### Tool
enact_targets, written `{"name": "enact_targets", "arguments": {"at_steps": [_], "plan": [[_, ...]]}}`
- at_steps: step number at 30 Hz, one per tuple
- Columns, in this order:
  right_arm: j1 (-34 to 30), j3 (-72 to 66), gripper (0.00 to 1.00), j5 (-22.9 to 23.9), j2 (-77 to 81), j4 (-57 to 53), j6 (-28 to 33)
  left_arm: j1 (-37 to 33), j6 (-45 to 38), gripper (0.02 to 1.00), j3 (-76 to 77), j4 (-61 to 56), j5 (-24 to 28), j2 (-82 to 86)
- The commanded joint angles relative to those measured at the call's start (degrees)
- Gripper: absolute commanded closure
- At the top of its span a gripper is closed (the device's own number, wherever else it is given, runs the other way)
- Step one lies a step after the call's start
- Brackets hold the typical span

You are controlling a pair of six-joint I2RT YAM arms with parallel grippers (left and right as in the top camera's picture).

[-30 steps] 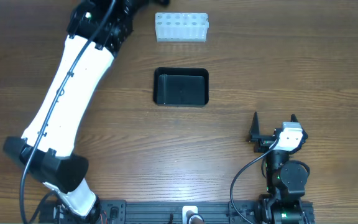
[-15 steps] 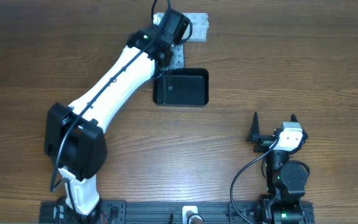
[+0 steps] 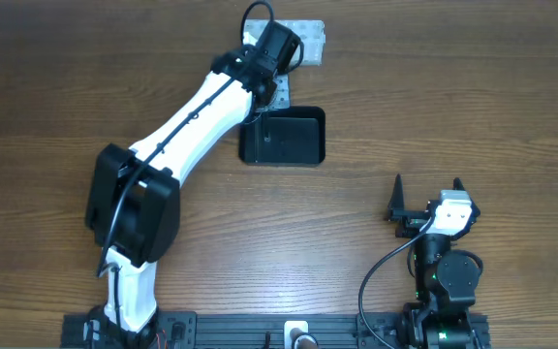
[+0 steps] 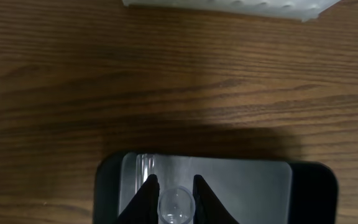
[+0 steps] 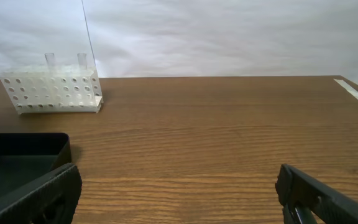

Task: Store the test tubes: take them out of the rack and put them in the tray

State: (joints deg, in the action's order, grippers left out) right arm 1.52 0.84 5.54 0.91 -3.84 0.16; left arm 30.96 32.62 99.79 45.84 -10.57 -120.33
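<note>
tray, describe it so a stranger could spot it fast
On the wooden table, look toward the far middle. The tray is the shallow rectangular dish right beside the rack, on its near side. It is black and solid-walled, while the rack is white and full of holes.

rack (image 5: 53,90) white, hole-dotted | tray (image 3: 298,141) black | test tube (image 4: 176,204) clear | table (image 3: 492,107) brown wood-grain | left arm (image 3: 192,116) white, black joints
</note>
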Motion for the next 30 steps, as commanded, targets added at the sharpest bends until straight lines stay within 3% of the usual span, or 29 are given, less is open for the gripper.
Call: {"name": "enact_targets", "arguments": {"at_steps": [1, 30], "plan": [[-0.31, -0.55, 0.007, 0.11, -0.42, 0.04, 0.11, -0.09, 0.66, 0.882, 0.11, -0.66, -0.20, -2.16], [-0.33, -0.55, 0.009, 0.11, -0.42, 0.04, 0.11, 0.33, 0.66, 0.847, 0.11, -1.46, 3.06, -5.68]]}}
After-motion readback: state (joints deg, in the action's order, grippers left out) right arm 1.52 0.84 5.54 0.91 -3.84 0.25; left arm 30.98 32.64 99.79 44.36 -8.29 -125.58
